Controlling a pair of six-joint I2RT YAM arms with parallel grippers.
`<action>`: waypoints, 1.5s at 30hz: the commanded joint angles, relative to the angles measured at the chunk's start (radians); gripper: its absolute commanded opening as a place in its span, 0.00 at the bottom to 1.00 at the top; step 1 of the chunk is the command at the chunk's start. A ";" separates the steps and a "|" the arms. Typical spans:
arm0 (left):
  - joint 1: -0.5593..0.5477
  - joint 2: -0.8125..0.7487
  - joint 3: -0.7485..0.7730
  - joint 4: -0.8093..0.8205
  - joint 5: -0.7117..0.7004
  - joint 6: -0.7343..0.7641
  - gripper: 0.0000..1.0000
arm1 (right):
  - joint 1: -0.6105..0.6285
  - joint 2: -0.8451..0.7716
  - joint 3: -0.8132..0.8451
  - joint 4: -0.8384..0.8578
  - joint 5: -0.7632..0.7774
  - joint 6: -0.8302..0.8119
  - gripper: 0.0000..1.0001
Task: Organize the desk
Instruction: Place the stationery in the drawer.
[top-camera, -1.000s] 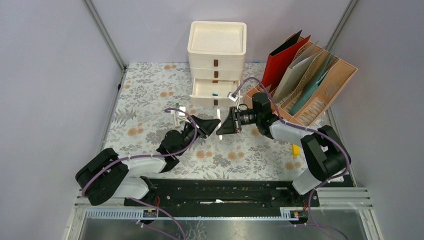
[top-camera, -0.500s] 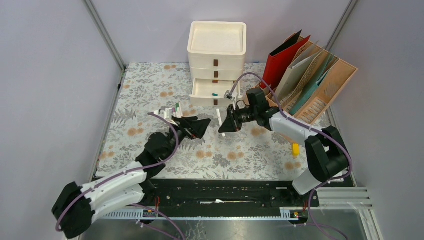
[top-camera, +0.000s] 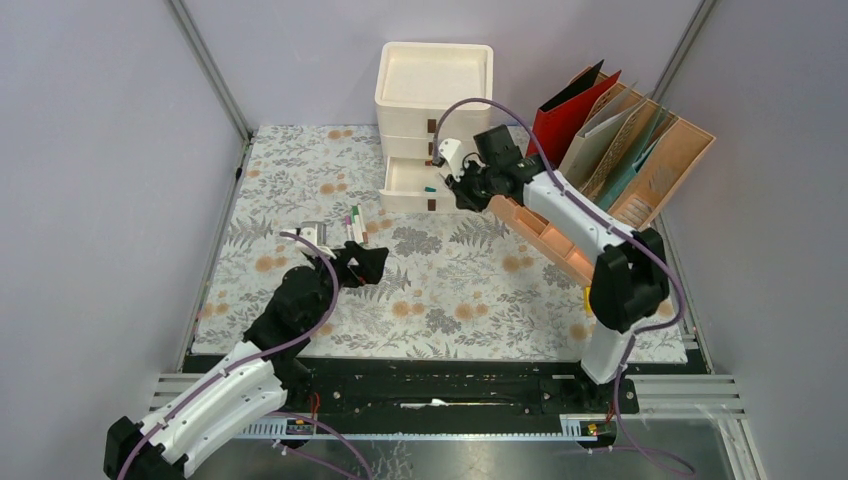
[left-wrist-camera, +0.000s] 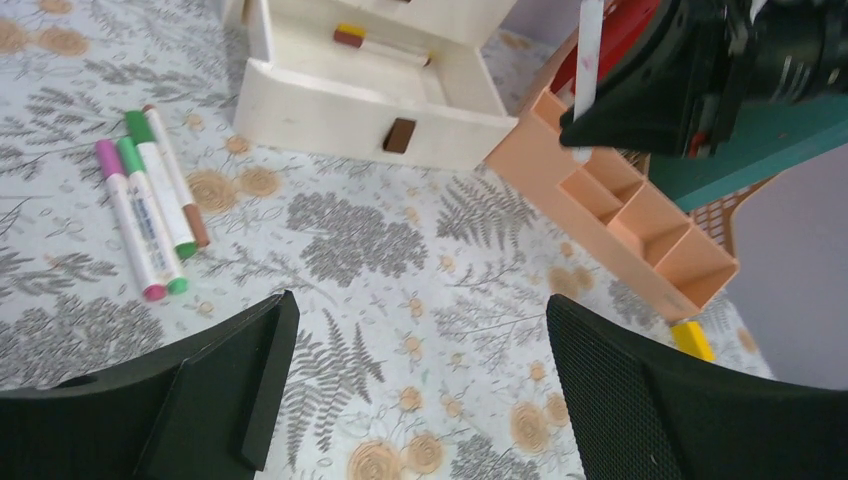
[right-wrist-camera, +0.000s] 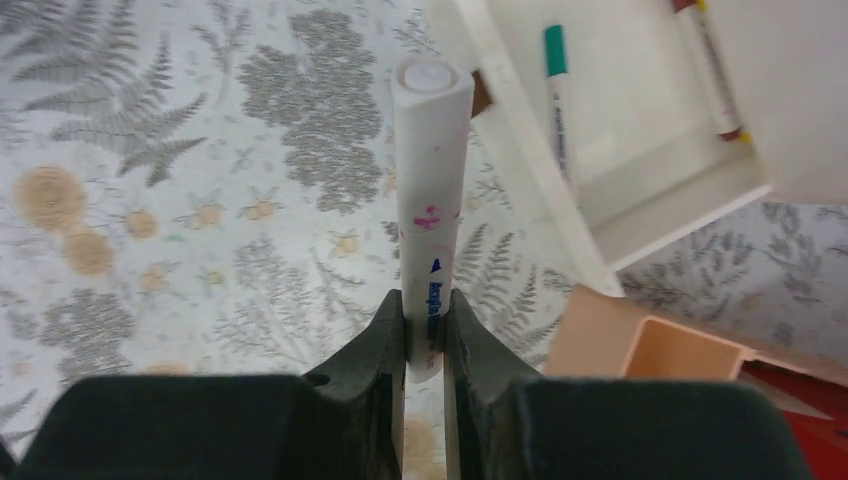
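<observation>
The desk (top-camera: 480, 290) is a fern-and-flower cloth. My right gripper (right-wrist-camera: 425, 310) is shut on a white marker (right-wrist-camera: 430, 200), which points away from the fingers. It hangs beside the front corner of the open drawer (right-wrist-camera: 640, 150) of the cream drawer unit (top-camera: 432, 90). A teal-capped marker (right-wrist-camera: 556, 90) and a brown-and-yellow one (right-wrist-camera: 710, 65) lie in that drawer. My left gripper (left-wrist-camera: 418, 310) stands wide open over bare cloth with nothing between its fingers. Four markers (left-wrist-camera: 150, 215) lie side by side on the cloth to its left.
A peach file organiser (top-camera: 640, 170) with a red folder (top-camera: 560, 120) and other folders stands at the back right, close behind the right arm. A small yellow object (left-wrist-camera: 692, 338) lies by its near end. Metal rails frame the desk.
The left gripper has opened wide and drawn back to the left. The right gripper has carried the white marker from mid-desk to the open drawer.
</observation>
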 joint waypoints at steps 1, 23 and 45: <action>0.006 -0.017 0.010 -0.069 -0.041 0.032 0.99 | 0.005 0.122 0.183 -0.133 0.174 -0.115 0.00; 0.010 -0.019 -0.018 -0.093 -0.074 0.040 0.99 | 0.006 0.545 0.617 -0.094 0.473 -0.160 0.04; 0.039 0.081 -0.012 -0.020 -0.004 -0.002 0.99 | 0.005 0.235 0.419 -0.084 0.250 0.006 0.38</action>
